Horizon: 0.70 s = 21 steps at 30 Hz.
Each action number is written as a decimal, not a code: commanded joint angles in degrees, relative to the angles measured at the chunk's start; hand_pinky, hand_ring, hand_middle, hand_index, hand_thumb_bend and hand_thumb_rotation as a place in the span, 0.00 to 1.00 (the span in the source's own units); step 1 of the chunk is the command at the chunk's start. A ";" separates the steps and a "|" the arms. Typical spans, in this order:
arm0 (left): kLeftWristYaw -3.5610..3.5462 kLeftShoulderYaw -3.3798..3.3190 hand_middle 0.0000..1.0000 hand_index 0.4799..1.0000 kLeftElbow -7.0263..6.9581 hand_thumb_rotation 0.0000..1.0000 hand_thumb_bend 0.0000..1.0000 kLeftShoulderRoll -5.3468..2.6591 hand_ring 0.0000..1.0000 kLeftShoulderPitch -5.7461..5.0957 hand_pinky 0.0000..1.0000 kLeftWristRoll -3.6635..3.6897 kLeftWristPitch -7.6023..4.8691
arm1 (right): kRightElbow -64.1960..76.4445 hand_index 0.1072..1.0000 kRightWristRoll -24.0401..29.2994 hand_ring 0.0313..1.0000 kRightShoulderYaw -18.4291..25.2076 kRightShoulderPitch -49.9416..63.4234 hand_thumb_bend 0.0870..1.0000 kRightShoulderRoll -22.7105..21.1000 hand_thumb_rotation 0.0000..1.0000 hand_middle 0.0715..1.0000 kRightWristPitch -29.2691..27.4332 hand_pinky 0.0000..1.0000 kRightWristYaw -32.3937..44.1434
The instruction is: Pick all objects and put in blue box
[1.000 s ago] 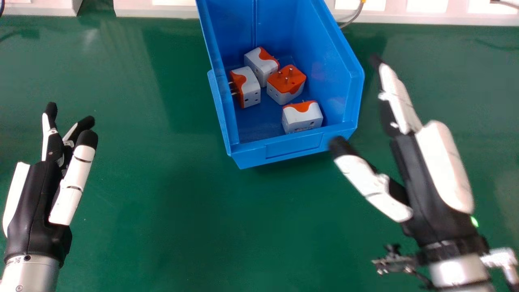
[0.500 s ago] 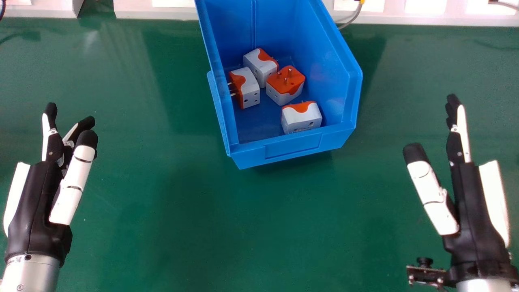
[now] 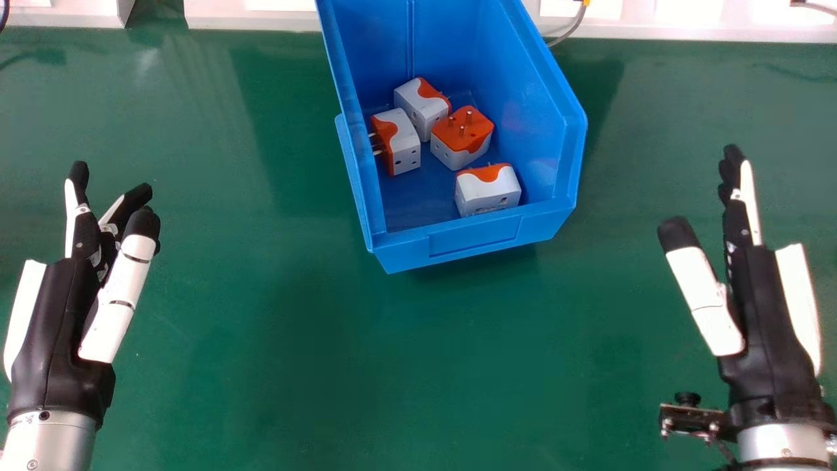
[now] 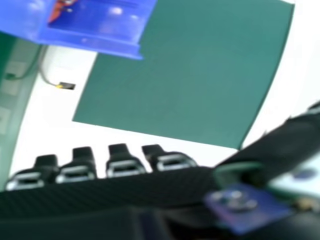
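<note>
- Your blue box (image 3: 474,237) sits on the green worktop (image 3: 314,366), upper middle of the head view, low front lip toward you, turned slightly; its far end runs past the view's top edge.
- Four white-and-orange plug adapters are in the box, all on its floor.
- Left adapter (image 3: 404,147): by the box's left wall, orange face and metal pins pointing at that wall.
- Rear adapter (image 3: 412,104): farthest from you, white sides showing, orange part toward the right and back.
- Middle adapter (image 3: 461,134): orange face up, pins standing upright, just right of the left and rear ones; can't tell if they touch.
- Front adapter (image 3: 487,191): near the front lip, white side toward you, orange strip on the far edge, apart from the other three.
- Your left robot hand (image 3: 55,320): over the left side of the worktop, well apart from the box, fingers relaxed, thumb and fingers apart.
- Your right robot hand (image 3: 762,314): over the right side, also well apart from the box, fingers extended forward, thumb spread away from them.
- Small black bracket (image 3: 693,417) by your right wrist, on the side facing the middle.
- Gray cable (image 3: 570,29) behind the box, on its right, yellow bit at one end.
- Right hand view catches part of the box, with some orange inside.
</note>
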<state>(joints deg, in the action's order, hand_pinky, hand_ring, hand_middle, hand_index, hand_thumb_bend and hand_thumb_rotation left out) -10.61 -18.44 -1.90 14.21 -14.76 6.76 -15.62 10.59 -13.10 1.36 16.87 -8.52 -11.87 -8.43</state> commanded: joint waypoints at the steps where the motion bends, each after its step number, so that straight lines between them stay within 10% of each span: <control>1: -0.12 -0.37 0.92 0.82 -0.39 0.81 0.56 0.52 0.91 0.00 0.86 0.12 -1.47 | 0.35 1.00 0.04 1.00 0.41 -0.48 0.47 0.41 1.00 1.00 -1.24 1.00 -0.18; 13: -0.02 -0.51 0.90 0.79 1.59 0.81 0.56 0.03 0.90 -0.81 0.86 0.19 -3.05 | 0.42 1.00 1.35 1.00 1.36 0.74 0.48 2.02 1.00 1.00 -0.79 0.98 0.30; 21: -0.51 -0.40 0.90 0.79 6.19 0.79 0.56 0.61 0.90 0.66 0.85 0.15 -6.02 | -1.79 1.00 1.43 1.00 1.50 -0.73 0.39 2.77 1.00 1.00 -1.87 0.98 0.12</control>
<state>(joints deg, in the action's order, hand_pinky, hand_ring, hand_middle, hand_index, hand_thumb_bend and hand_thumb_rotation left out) -11.01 -18.46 4.21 14.20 -14.76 6.79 -19.79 8.49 -11.70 2.20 17.14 -5.79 -12.04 -7.65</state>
